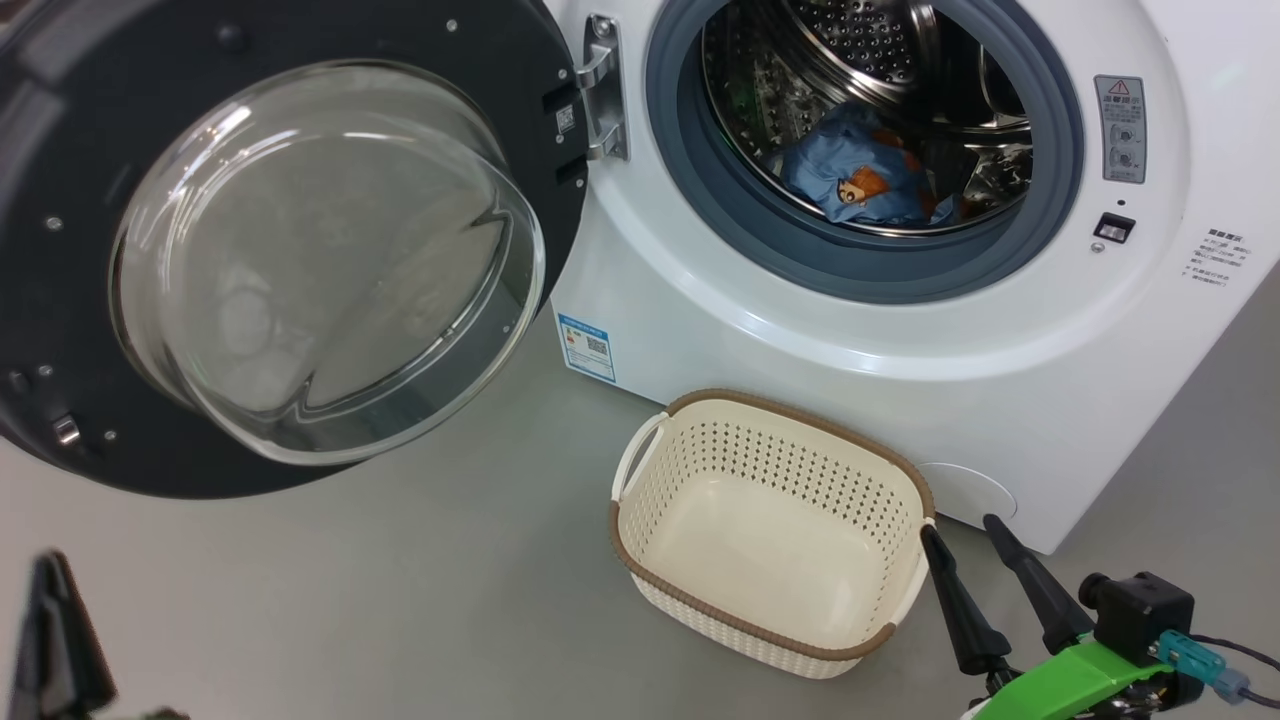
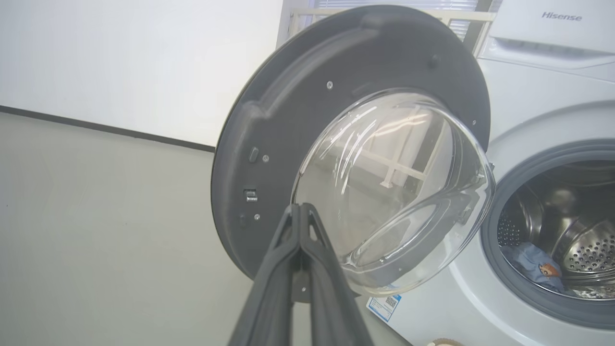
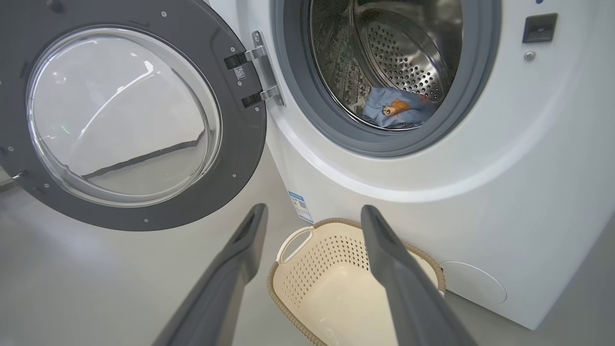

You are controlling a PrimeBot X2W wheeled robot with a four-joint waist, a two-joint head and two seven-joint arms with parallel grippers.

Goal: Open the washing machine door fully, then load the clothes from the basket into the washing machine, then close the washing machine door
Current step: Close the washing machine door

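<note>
Head view: basket (image 1: pixel 800 415) is empty and clothes (image 1: pixel 850 180) lie in the washing machine (image 1: pixel 900 400) drum, so you close next. Washing machine door (image 1: pixel 535 100) hangs wide. Left gripper (image 2: pixel 301 211) is pinched together, likely for pushing. Right gripper (image 1: pixel 960 528) is spread, idle beside the basket.

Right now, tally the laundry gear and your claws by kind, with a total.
White front-loading washing machine: 1
Round black-rimmed glass door: 1
Cream perforated plastic basket, empty: 1
Light-blue bear-print clothes bundle: 1
Dark two-fingered claws, left claw and right claw: 2
Total: 6
</note>
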